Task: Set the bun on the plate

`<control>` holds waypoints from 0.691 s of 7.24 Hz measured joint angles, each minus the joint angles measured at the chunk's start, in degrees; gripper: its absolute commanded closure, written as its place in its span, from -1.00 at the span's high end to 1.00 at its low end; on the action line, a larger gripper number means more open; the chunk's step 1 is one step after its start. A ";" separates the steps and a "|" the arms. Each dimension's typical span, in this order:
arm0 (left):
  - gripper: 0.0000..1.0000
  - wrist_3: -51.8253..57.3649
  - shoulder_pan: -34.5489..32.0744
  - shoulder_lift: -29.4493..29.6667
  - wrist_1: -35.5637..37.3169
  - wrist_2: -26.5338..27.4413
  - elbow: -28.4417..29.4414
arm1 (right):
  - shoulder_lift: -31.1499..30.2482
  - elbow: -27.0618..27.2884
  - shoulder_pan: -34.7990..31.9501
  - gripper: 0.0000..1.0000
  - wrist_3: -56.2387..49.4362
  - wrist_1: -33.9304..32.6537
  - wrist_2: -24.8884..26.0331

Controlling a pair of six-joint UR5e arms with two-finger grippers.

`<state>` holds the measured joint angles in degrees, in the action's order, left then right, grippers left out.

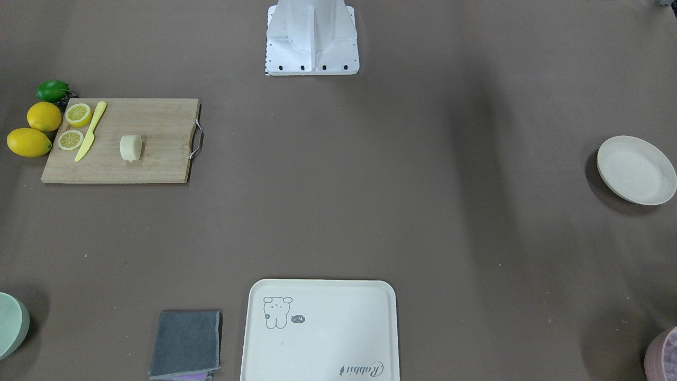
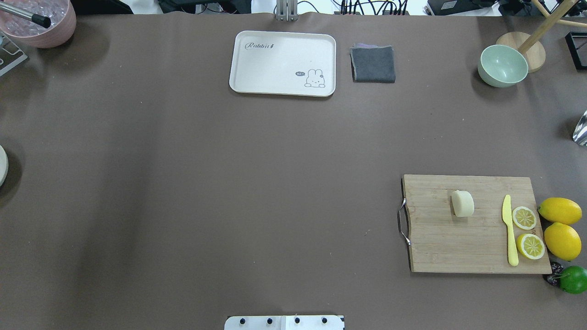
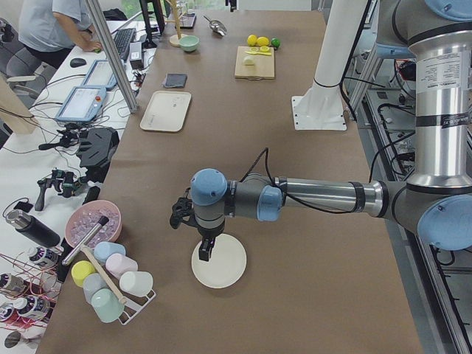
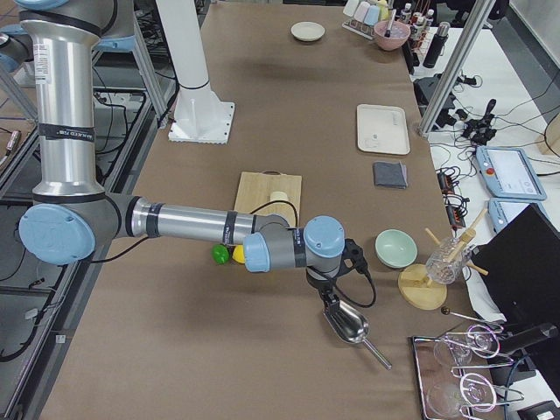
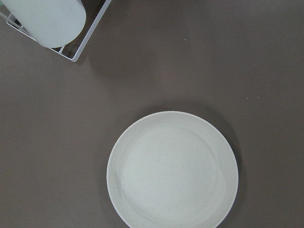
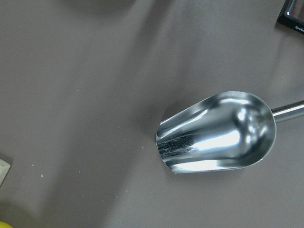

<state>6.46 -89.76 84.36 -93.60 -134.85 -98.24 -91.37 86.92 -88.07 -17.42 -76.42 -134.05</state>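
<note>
The bun (image 2: 462,203), a small pale cream lump, lies on a wooden cutting board (image 2: 458,243) at the table's right side; it also shows in the front view (image 1: 130,147). The round off-white plate (image 1: 636,169) sits empty at the table's far left end and fills the lower middle of the left wrist view (image 5: 172,169). My left gripper (image 3: 205,249) hangs just above the plate (image 3: 219,262); I cannot tell whether it is open or shut. My right gripper (image 4: 324,293) hovers over a metal scoop (image 6: 216,133), well away from the bun (image 4: 278,198); its state cannot be told either.
On the board lie a yellow knife (image 2: 510,229) and two lemon slices (image 2: 524,217). Whole lemons (image 2: 559,211) and a lime (image 2: 573,279) sit beside it. A cream tray (image 2: 283,63), grey cloth (image 2: 373,63) and green bowl (image 2: 502,65) line the far edge. A cup rack (image 3: 110,284) stands near the plate.
</note>
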 measured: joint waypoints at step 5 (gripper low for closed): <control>0.95 -0.56 0.09 -0.19 -0.18 -0.10 -0.12 | 0.12 -0.17 0.06 0.99 0.09 -0.05 -0.04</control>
<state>5.91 -89.68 84.17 -93.78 -134.95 -98.36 -91.25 86.75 -88.01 -17.33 -76.47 -134.09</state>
